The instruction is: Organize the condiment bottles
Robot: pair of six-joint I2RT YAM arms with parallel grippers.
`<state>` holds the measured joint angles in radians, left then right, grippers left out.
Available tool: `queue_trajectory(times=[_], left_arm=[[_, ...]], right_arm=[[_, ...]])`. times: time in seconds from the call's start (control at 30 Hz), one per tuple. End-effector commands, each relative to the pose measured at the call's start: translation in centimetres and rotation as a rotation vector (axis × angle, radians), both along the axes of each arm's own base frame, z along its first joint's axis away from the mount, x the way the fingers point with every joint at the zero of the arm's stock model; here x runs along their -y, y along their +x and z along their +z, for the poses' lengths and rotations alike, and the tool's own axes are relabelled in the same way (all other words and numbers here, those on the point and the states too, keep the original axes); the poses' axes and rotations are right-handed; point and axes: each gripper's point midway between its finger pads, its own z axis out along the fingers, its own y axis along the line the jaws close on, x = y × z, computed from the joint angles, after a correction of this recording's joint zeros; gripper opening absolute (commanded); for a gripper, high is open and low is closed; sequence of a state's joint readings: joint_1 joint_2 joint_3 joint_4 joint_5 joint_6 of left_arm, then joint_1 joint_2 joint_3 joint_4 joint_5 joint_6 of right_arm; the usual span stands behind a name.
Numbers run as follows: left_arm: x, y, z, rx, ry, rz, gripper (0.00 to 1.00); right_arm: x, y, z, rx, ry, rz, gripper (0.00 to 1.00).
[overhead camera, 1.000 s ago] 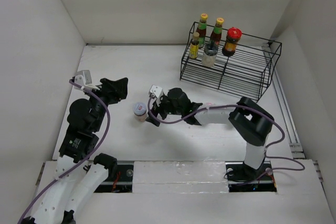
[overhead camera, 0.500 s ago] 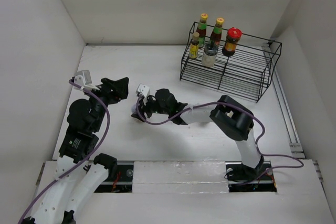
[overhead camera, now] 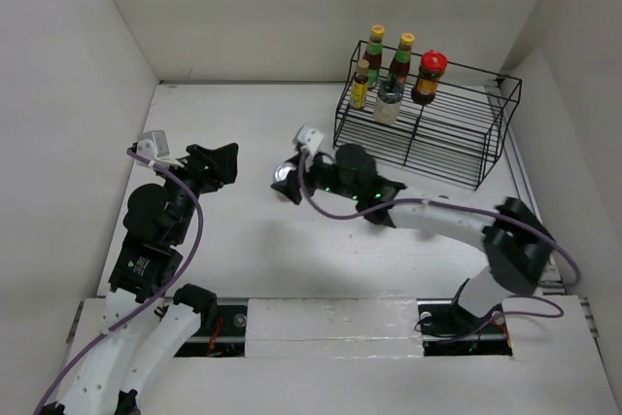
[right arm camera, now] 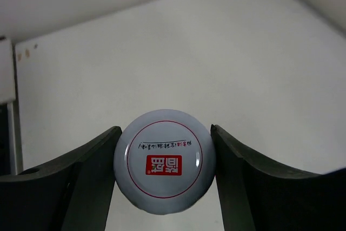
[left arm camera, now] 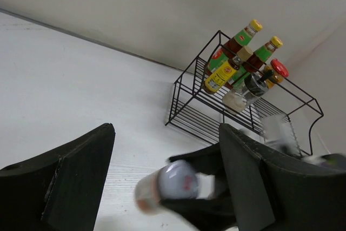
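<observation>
Jar with a white lid (right arm camera: 165,160) is clamped between the 2 fingers (right arm camera: 81,182) of the right gripper (overhead camera: 288,183), over the table (overhead camera: 224,114) at centre frame in the top view. The right wrist view meets the lid face-on, a red printed mark at its middle, so the long axis runs straight away from that lens and the body is hidden. The left wrist view, blurred, shows the jar tilted, axis running lower left to upper right; which end is the lid cannot be told. Left gripper (left arm camera: 166,129) is spread wide, holding nothing. At upper right, the black rack (overhead camera: 457,143) carries 5 bottles (overhead camera: 400,57) upright.
</observation>
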<state>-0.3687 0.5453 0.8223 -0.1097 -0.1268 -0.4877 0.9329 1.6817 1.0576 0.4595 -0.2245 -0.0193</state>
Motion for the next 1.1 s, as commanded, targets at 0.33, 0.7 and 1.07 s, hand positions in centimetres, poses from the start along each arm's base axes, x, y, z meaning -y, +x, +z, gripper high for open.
queue_trajectory(times=[0.33, 0.7, 1.07], left_arm=[[0.4, 0.2, 0.8, 0.032, -0.005, -0.019, 0.74], [0.6, 0.4, 0.6, 0.022, -0.001, -0.026, 0.74], [0.2, 0.5, 0.5, 0.023, 0.008, -0.006, 0.74]], right_arm=[[26.1, 7.3, 19.0, 0.297, 0.201, -0.709, 0.49], [34.5, 15.1, 18.5, 0.261, 0.108, -0.916, 0.47], [36.0, 20.1, 15.7, 0.242, 0.144, -0.907, 0.49]])
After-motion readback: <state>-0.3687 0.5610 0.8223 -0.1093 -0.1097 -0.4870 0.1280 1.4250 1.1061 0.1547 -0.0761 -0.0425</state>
